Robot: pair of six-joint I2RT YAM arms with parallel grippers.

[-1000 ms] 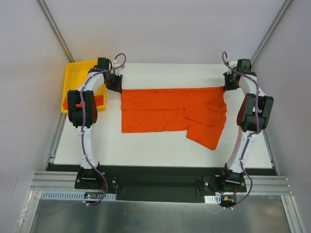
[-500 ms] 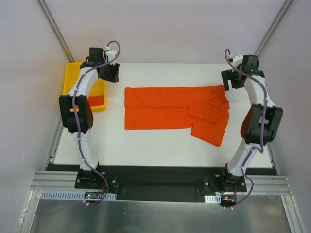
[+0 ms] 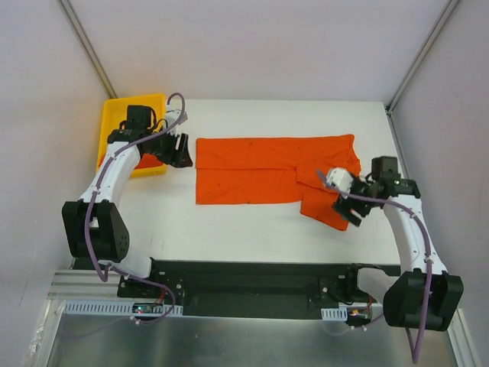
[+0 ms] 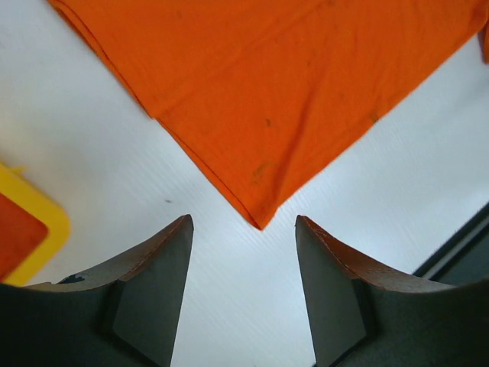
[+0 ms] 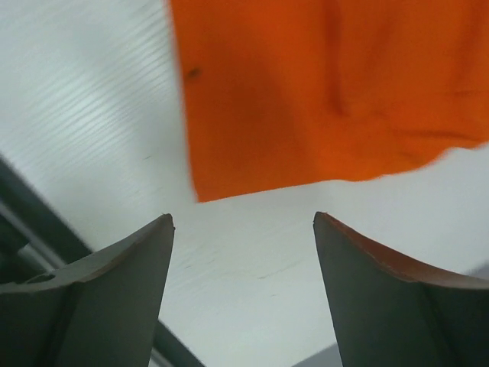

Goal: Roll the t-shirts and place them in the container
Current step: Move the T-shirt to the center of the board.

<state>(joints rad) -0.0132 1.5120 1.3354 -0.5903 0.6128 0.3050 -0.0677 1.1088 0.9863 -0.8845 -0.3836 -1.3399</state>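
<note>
Top external view is showing a yellow tray [image 3: 113, 111] sitting at the far left corner of the white tabletop [image 3: 229, 229], with a bit of orange cloth [image 3: 153, 161] lying in it. Just right of the tray, the left pincer [image 3: 186, 151] is hovering at the left edge of the shirt [image 3: 252, 172]. In the left wrist view its jaws are standing apart and gripping nothing, with the shirt's near left corner lying flat between and just beyond the tips.

The shirt is lying across the middle of the tabletop as a long, flat band, folded lengthwise. It is plain bright orange, with a few small dark specks and soft creases. Its left end is looking square, while a looser flap at the right end is angling down toward the near edge.

The right pincer [image 3: 348, 210] is hanging at that flap's lower corner, jaws gaping wide and empty.
</note>
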